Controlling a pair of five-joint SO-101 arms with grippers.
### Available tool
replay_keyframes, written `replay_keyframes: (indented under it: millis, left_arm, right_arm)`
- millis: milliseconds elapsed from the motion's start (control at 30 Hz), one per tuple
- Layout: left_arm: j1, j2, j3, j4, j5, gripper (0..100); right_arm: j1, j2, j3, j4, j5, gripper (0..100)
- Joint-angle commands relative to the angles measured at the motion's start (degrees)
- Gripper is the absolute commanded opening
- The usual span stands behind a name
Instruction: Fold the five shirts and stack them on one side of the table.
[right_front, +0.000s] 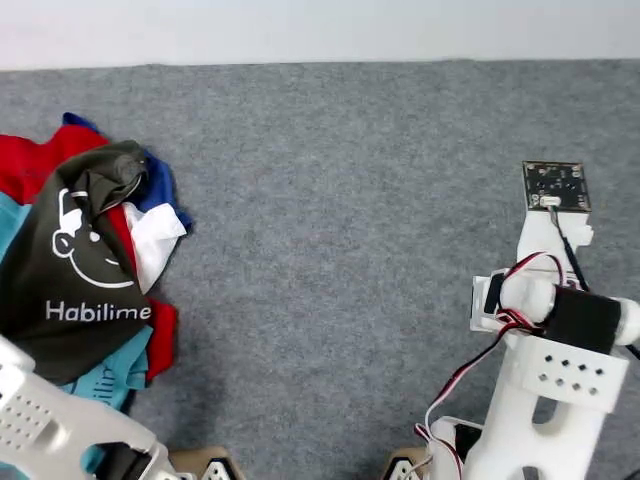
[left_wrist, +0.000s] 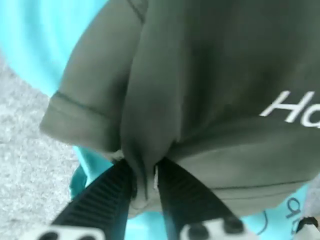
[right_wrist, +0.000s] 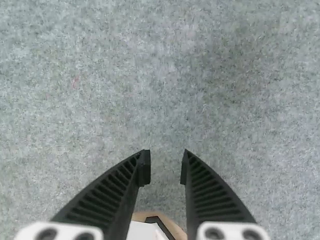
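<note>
Left wrist view: left end effector (left_wrist: 145, 176) clamps a dark shirt (left_wrist: 210, 65) fold.
Grey table (right_wrist: 150, 70) lies below the parted right end effector (right_wrist: 165, 167).

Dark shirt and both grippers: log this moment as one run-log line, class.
left gripper: shut on dark shirt fold | right gripper: open, above grey mat | shirt pile: heaped, unfolded

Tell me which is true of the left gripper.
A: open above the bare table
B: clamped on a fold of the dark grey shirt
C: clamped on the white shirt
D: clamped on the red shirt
B: the left wrist view shows the left gripper shut on a bunched fold of the dark grey shirt.
</note>
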Motion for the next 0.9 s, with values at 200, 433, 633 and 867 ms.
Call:
replay_keyframes:
  millis: [200, 433, 633, 867]
  left_arm:
    - [7.6, -24.6, -1.8, 1.9, -0.3, 0]
    - [21.3, -39.0, -1.7, 1.8, 5.7, 0]
    - [39.8, -40.4, -1.8, 1.8, 21.6, 0]
    - [65.1, -40.3, -2.2, -1.6, 36.5, 0]
  right_arm:
    - [0.5, -0.3, -0.4, 1.1, 0.4, 12.2]
    - [0.5, -0.2, -0.4, 1.2, 0.4, 12.2]
    - [0.5, -0.3, -0.4, 1.5, 0.4, 12.2]
    - [0.5, -0.3, -0.4, 1.5, 0.5, 12.1]
